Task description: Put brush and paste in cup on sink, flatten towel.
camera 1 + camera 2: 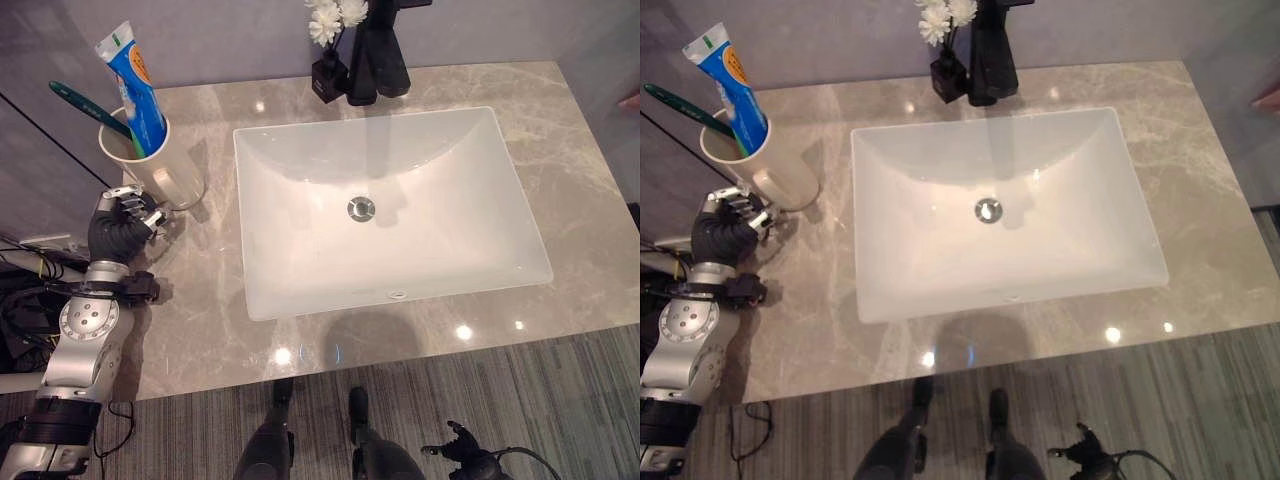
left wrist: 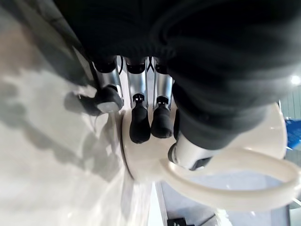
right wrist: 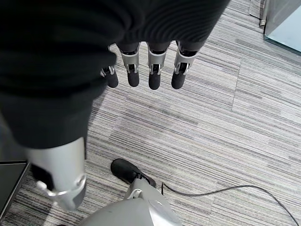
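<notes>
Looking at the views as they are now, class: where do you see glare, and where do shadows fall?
Left eye view: small bright glare spots on the countertop near its front edge; the faucet shadows the sink. Left wrist view: the left hand casts a dark shadow beside the cup.

The left arm (image 1: 75,350) is built of silver-grey shells, with a round joint disc (image 1: 88,320) ringed by fine tick marks like a dial. A black clamp-like collar (image 1: 128,289) sits just above the disc, and a dark band (image 1: 55,420) crosses the arm at the lower left of the frame. A dark ribbed cover (image 1: 108,236) wraps the wrist and the back of the left robot hand (image 2: 139,125), whose fingers are silver with rounded dark tips. The right robot hand (image 3: 155,70) looks the same: ribbed black cover, silver fingers capped in black, and a smooth silver thumb (image 3: 63,174) with a small dark inset.
</notes>
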Robot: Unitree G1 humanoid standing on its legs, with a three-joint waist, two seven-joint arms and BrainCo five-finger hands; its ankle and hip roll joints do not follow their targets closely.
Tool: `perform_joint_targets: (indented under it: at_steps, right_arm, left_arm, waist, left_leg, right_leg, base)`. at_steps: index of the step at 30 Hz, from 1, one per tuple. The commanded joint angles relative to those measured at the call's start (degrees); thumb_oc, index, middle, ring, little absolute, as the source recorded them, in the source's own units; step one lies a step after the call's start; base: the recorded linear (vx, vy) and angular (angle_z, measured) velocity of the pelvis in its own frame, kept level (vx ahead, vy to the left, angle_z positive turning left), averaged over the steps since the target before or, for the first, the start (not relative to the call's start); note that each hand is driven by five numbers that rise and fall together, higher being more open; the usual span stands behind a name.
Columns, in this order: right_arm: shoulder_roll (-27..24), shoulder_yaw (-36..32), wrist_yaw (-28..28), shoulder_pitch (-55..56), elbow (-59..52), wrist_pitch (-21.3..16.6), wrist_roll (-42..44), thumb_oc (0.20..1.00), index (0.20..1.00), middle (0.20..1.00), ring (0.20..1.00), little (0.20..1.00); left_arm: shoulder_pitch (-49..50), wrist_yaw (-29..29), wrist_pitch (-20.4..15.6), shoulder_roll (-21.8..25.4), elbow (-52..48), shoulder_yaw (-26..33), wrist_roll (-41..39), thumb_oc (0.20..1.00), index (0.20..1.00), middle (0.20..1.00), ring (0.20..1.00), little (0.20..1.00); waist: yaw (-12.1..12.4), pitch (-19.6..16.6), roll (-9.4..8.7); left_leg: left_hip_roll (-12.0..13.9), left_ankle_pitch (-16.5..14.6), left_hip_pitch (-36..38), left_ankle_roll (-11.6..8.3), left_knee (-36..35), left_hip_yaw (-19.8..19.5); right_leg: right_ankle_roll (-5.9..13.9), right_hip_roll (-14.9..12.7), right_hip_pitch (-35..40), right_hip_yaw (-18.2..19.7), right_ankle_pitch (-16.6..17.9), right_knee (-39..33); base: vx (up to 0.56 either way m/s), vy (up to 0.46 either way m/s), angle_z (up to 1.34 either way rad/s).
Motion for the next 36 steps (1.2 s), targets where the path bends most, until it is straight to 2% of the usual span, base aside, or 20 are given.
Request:
perform_joint_targets:
  at_steps: [1, 7, 13, 28, 36]
  right_arm:
    - [-1.1, 2.3, -0.5, 1.0, -0.3, -0.2, -0.3, 1.000, 1.000, 1.000, 1.000, 1.000]
    - [-1.4, 2.8, -0.4, 0.6, -0.5, -0.2, -0.3, 1.000, 1.000, 1.000, 1.000, 1.000]
    - [-1.1, 3.7, -0.5, 0.2, -1.1, -0.4, 0.3, 1.000, 1.000, 1.000, 1.000, 1.000]
    - [-1.2, 3.1, -0.2, 1.0, -0.2, -0.2, -0.8, 1.000, 1.000, 1.000, 1.000, 1.000]
    - [-1.4, 3.9, -0.2, 0.7, -1.0, -0.6, -0.4, 1.000, 1.000, 1.000, 1.000, 1.000]
  left_arm:
    - [-0.1, 1.1, -0.5, 2.0, 3.8, -1.1, 1.8, 0.200, 0.200, 0.200, 0.200, 0.200]
    - [-4.7, 2.2, -0.5, 3.2, 7.7, -2.8, 2.0, 0.200, 0.200, 0.200, 0.200, 0.200]
    - [-11.9, 3.6, 0.1, 3.8, 13.0, -7.2, 3.0, 0.200, 0.200, 0.200, 0.200, 0.200]
    - [-4.7, 1.8, 0.3, 3.6, 10.8, -3.3, 3.4, 0.200, 0.200, 0.200, 0.200, 0.200]
    - [-9.2, 3.4, -0.2, 3.4, 14.6, -4.9, 2.9, 0.200, 0.200, 0.200, 0.200, 0.200]
  waist:
    - [-0.5, -2.2, -0.20]
    - [-1.1, -2.7, -0.39]
    - [-1.9, -2.6, -0.47]
    - [-1.1, -3.5, -0.56]
    - [-1.6, -3.4, -0.37]
  left_leg:
    - [-0.9, -2.5, -0.2, 2.35, 0.4, -2.8]
    - [-0.7, -2.5, -0.2, 2.25, 0.3, -2.6]
    - [-0.6, -2.3, -0.7, 2.13, 0.1, -2.4]
    - [-0.5, -2.8, 0.2, 2.09, 0.4, -2.5]
    - [-0.5, -2.7, -0.2, 2.09, 0.4, -2.3]
  right_leg:
    - [0.80, -0.3, -1.7, 0.1, -0.5, -0.1]
    - [0.84, -0.2, -1.9, 0.4, -0.4, -0.1]
    - [0.97, -0.2, -2.6, 0.4, -0.1, -0.1]
    - [0.74, 0.0, -1.4, 0.3, -0.7, -0.1]
    - [0.80, 0.0, -2.0, 0.4, -0.4, -0.1]
  base:
    - [0.02, -0.006, -0.10]
    - [0.01, 0.000, -0.02]
    - [0.00, 0.000, -0.01]
    - [0.01, -0.005, -0.02]
    - [0.00, -0.001, 0.01]
